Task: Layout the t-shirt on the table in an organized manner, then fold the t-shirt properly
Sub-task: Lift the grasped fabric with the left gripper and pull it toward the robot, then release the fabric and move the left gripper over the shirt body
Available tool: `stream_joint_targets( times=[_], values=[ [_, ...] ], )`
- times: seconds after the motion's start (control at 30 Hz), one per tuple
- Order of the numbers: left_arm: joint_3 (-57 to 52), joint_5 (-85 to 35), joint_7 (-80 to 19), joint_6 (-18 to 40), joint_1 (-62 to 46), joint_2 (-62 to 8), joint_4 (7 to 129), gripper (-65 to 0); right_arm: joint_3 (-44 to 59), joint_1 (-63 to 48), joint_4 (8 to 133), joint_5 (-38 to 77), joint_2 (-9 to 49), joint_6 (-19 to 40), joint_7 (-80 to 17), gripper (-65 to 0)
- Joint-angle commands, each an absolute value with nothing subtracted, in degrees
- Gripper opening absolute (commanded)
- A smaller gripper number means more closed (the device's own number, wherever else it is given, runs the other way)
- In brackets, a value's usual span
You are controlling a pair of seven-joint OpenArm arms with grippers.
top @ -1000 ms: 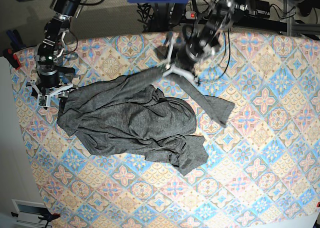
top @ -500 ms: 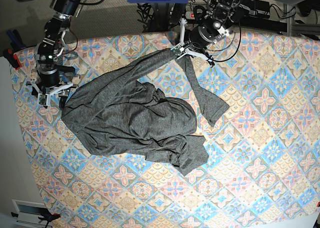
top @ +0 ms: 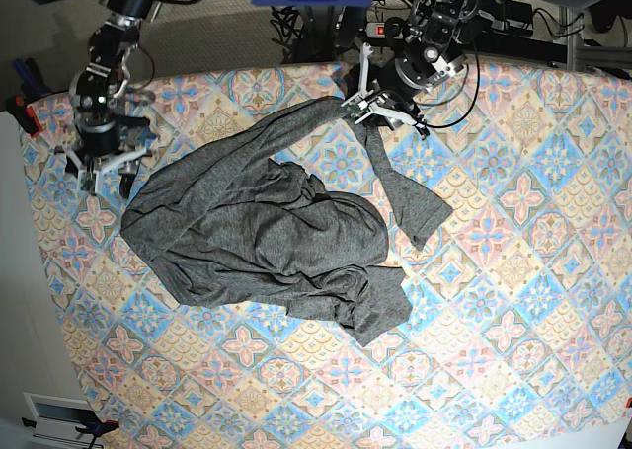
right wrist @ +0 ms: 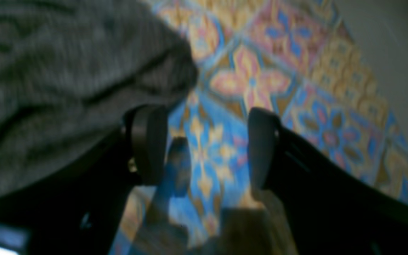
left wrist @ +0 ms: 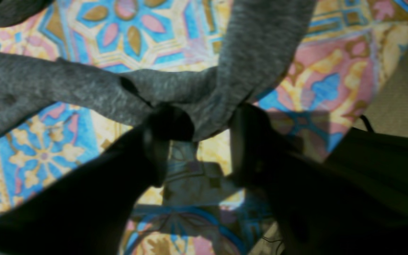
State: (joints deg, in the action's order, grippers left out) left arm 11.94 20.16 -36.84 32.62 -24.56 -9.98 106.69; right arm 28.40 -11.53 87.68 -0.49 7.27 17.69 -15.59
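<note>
Left tool (left wrist: 197, 141) newly parted; one t-shirt (top: 267, 232)

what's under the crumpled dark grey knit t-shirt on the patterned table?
Only the table's floral pastel tile cloth shows around the crumpled dark grey knit t-shirt. Whatever lies beneath its bunched middle is covered; no bulge suggests an object, but that cannot be confirmed.

both wrist views are blurred, and the t-shirt (right wrist: 66, 81) runs off their edges.
</note>
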Motion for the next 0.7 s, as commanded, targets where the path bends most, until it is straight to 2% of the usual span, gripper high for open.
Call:
stream_joint_targets(
  times=[0.0,0.07,0.43,0.67],
  values=[
    [11.8,21.1,-37.7,32.6,-24.7,-10.0,107.2,-33.5,28.7,-10.2,90.4,0.1,8.1,17.4,-13.1,-30.0],
    [11.9,21.0,-37.1,32.6,-24.3,-9.5,108.6,-31.8,28.7,-10.2,91.7,0.1,8.1,17.4,-13.1,-30.0],
    [11.9,21.1,-31.1,32.6,-23.5,-4.4,112.4,-31.7,28.6,-10.5,92.7,0.1,8.1,17.4,-13.1,-30.0],
    [12.4,21.1,-29.3,32.6,-23.3,-4.0,112.4,-31.7,28.7,-10.6,93.1,0.0,8.1,17.4,-13.1,-30.0]
  ],
)
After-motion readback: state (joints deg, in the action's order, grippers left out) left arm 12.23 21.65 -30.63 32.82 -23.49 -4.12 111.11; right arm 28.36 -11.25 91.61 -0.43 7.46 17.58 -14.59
